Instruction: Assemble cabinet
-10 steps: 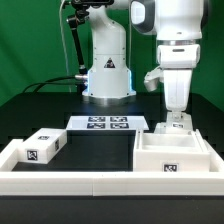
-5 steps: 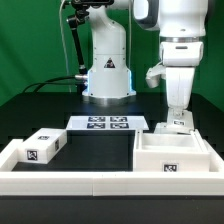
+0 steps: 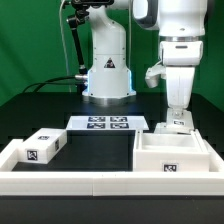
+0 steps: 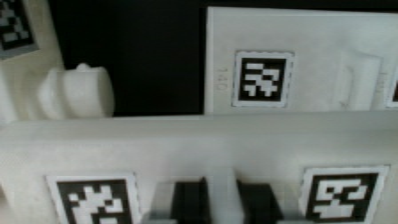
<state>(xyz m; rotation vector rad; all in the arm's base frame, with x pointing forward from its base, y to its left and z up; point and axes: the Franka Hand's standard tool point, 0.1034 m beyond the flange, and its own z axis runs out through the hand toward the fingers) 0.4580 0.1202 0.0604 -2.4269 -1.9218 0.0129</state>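
Observation:
My gripper (image 3: 175,113) hangs at the exterior view's right, straight over a small white tagged cabinet part (image 3: 172,125) behind the open white cabinet box (image 3: 170,156). In the wrist view the two dark fingers (image 4: 187,203) stand close together on a thin white strip of that part (image 4: 196,150), which carries a tag on either side, so the gripper (image 4: 217,202) is shut on it. Beyond it lie a tagged white panel (image 4: 267,60) and a rounded white knob (image 4: 75,92). Another tagged white part (image 3: 42,146) lies at the exterior view's left.
The white robot base (image 3: 108,75) stands at the back centre, with the marker board (image 3: 108,123) flat in front of it. A long low white wall (image 3: 90,181) runs along the front edge of the black table.
The arm has risen slightly over the last second and is still moving slowly. The small part under it moves with it.

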